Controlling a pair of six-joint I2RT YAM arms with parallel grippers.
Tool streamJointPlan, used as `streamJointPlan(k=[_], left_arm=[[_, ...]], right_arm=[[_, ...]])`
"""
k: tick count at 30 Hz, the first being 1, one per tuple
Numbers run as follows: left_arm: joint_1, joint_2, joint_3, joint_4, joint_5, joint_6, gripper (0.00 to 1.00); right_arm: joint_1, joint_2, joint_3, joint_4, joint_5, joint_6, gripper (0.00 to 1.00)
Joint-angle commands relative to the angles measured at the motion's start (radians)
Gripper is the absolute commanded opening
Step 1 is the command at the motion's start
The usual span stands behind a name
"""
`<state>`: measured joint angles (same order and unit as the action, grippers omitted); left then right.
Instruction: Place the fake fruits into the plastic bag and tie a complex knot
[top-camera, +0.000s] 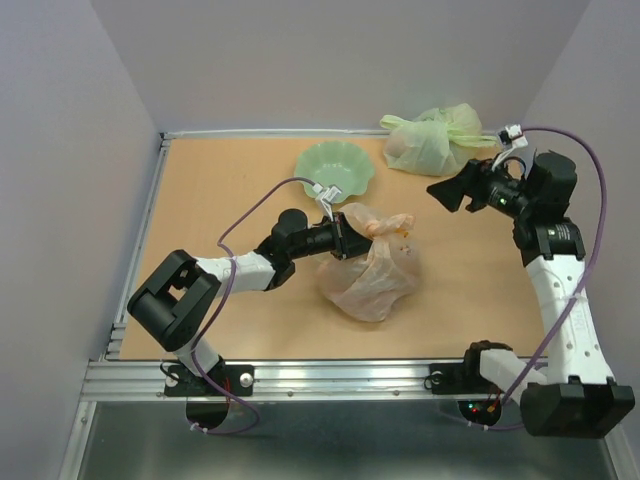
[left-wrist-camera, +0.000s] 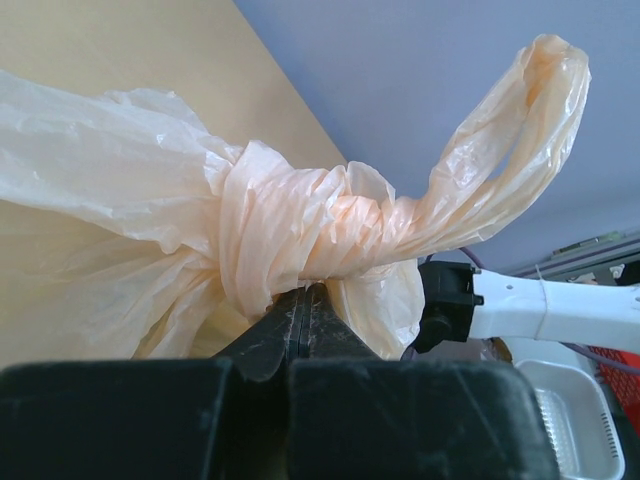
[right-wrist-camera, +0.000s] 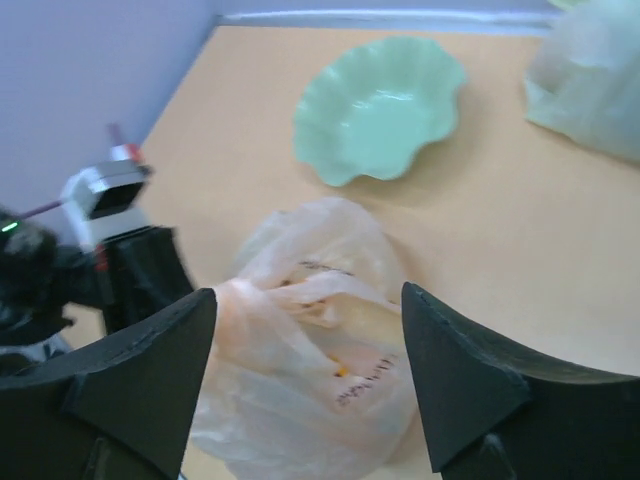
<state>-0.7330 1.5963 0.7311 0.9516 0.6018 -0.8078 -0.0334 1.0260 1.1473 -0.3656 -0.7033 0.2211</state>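
Pinches the twisted neck of the thin, crinkly, translucent beige plastic bag (top-camera: 372, 280) with the left gripper (left-wrist-camera: 305, 300), jaws pressed fully together right under a wound knot (left-wrist-camera: 300, 230), with one handle loop (left-wrist-camera: 520, 130) poking free beyond it. Holds that neck raised, leaving the bag's belly on the table (top-camera: 220, 190) just on the near side of the pale green scalloped bowl (top-camera: 335, 167). Hides the fake fruits behind cloudy film, so cannot count them or confirm all are inside. Hangs the right gripper (top-camera: 447, 193) in the air to the right of the bowl, jaws spread wide, gripping nothing, aimed down at the bag.

Looks like one wrap made and the complex knot not yet finished. Could slip loose, given slick film and a single wrap: a tug on the free loop in the wrong direction would unwind rather than tighten. Could tear the thin plastic if pulled hard against the left clamp. Could drag the whole bag toward the bowl if the right jaws close on the belly instead of the loop. Could also miss the loop altogether, limp and narrow as it is.
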Motion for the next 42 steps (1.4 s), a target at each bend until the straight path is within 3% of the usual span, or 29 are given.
streamJointPlan(k=[1,6,8,20,31,36,42], left_arm=[[0.004,-0.004,0.022,0.039,0.016,-0.004,0.00],[0.007,-0.006,0.024,0.027,0.010,-0.008,0.00],[0.007,-0.002,0.024,0.023,0.010,-0.010,0.00],[0.011,0.025,0.060,-0.005,0.036,0.006,0.00],[0.015,0.051,0.076,0.070,0.076,-0.036,0.00],[0.021,0.065,0.062,0.136,0.101,-0.086,0.00],[0.030,0.082,0.047,0.207,0.127,-0.126,0.00]], right_arm=[[-0.111,0.121,-0.060,-0.078,0.007,0.021,0.77],[-0.099,0.219,-0.162,0.009,-0.240,0.035,0.63],[-0.071,0.233,-0.204,0.074,-0.289,0.072,0.62],[0.210,0.197,-0.445,0.255,-0.210,0.185,0.78],[0.446,0.309,-0.408,0.635,-0.157,0.481,0.89],[0.452,0.304,-0.408,0.648,-0.176,0.514,0.93],[0.370,0.151,-0.390,0.308,-0.165,0.249,0.96]])
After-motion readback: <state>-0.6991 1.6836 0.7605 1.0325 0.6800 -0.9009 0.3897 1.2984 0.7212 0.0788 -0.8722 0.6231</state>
